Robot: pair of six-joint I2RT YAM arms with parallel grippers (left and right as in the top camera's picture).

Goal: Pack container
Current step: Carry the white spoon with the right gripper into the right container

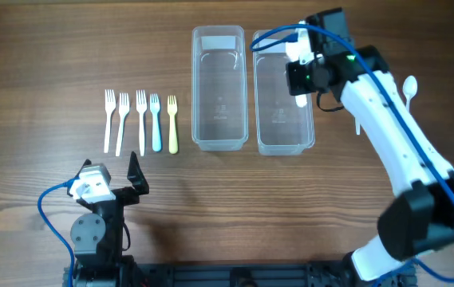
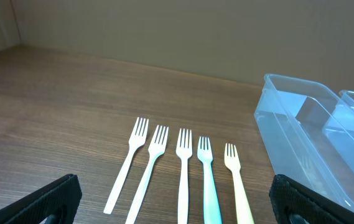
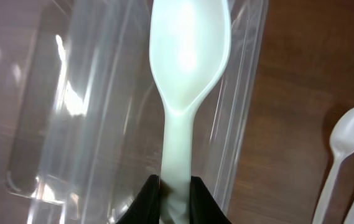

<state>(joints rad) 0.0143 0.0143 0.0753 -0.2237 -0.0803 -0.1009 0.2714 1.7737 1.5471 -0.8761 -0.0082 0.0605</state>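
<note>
Right gripper (image 3: 172, 194) clamped on the handle of a white spoon (image 3: 189, 56), bowl over the right-hand clear container (image 3: 71, 137) — best lowered lengthwise before release (left gripper (image 1: 113, 174) spread wide, near the forks (image 1: 140, 119)).

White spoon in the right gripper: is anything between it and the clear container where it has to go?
Nothing visible stands in the way. The right gripper holds the white spoon by its handle, above the clear container on the right. The container has no lid and looks empty below the spoon.
</note>
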